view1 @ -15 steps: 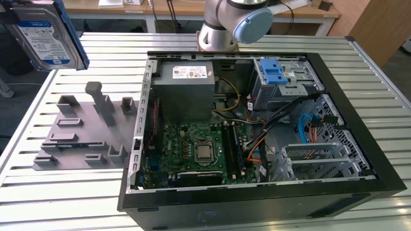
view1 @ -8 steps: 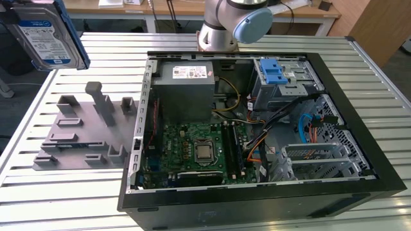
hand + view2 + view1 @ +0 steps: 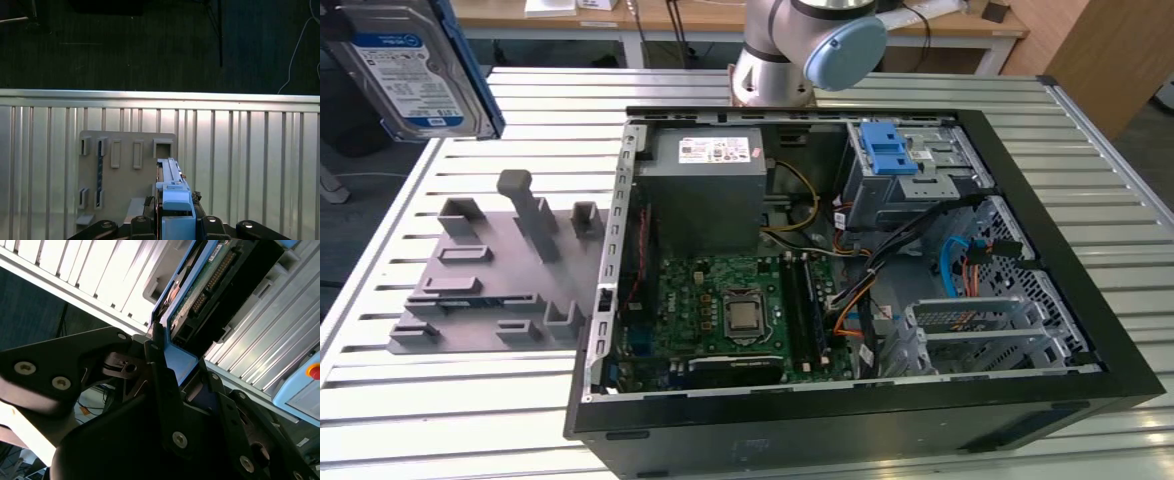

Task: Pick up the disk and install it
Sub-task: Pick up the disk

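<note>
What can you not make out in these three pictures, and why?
1. Exterior view: the disk and the arm are cut off by the top edge.
2. First wrist view: the disk stands edge-on, so its broad faces are hidden.
3. Second wrist view: the hand covers the disk's near end.

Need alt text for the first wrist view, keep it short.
The pincer grips the disk, seen edge-on with its blue rail frame, above a slatted metal table. A grey fixture plate with upright slots lies on the table beyond the disk.
</note>
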Available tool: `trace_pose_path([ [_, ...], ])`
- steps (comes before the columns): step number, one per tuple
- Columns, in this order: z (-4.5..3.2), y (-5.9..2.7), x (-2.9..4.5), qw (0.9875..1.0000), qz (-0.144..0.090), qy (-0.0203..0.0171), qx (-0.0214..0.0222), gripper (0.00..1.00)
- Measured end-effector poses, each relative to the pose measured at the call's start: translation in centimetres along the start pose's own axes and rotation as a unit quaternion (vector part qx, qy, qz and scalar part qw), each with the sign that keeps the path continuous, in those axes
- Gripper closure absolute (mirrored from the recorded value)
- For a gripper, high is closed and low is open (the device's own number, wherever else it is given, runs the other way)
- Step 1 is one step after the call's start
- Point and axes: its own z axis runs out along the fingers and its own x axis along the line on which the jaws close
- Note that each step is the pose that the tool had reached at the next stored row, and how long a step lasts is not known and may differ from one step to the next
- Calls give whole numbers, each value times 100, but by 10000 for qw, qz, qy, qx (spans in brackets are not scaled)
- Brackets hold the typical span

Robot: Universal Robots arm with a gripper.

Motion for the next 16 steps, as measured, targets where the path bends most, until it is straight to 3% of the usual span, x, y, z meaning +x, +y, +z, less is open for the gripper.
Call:
trace_pose_path([
  [16,-290,-2,-5,10000,0,0,0,64],
])
